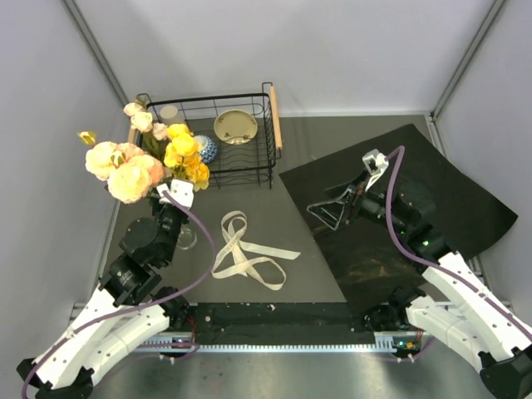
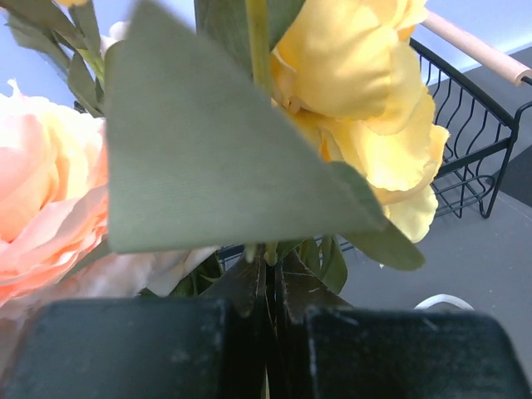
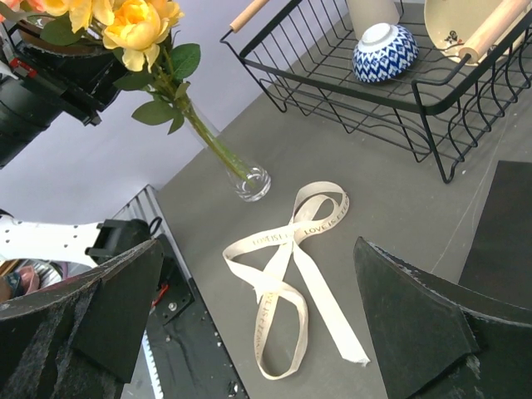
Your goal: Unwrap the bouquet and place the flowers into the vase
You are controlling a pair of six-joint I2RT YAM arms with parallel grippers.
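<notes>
Left gripper (image 2: pixel 270 309) pinches the flowers (image 1: pixel 133 170) by the stems, seated in the vase (image 3: pixel 251 183) lower left of the basket (image 1: pixel 208 98); right gripper (image 1: pixel 324 216) spread wide over the left edge of the black paper (image 1: pixel 432 191), ribbon (image 1: pixel 245 249) between.

On the surface (image 3: pixel 399 208) below my right end effector, the cream ribbon (image 3: pixel 287 236) carries small gold lettering. I read only "LOVE IS"; the rest blurs.
</notes>
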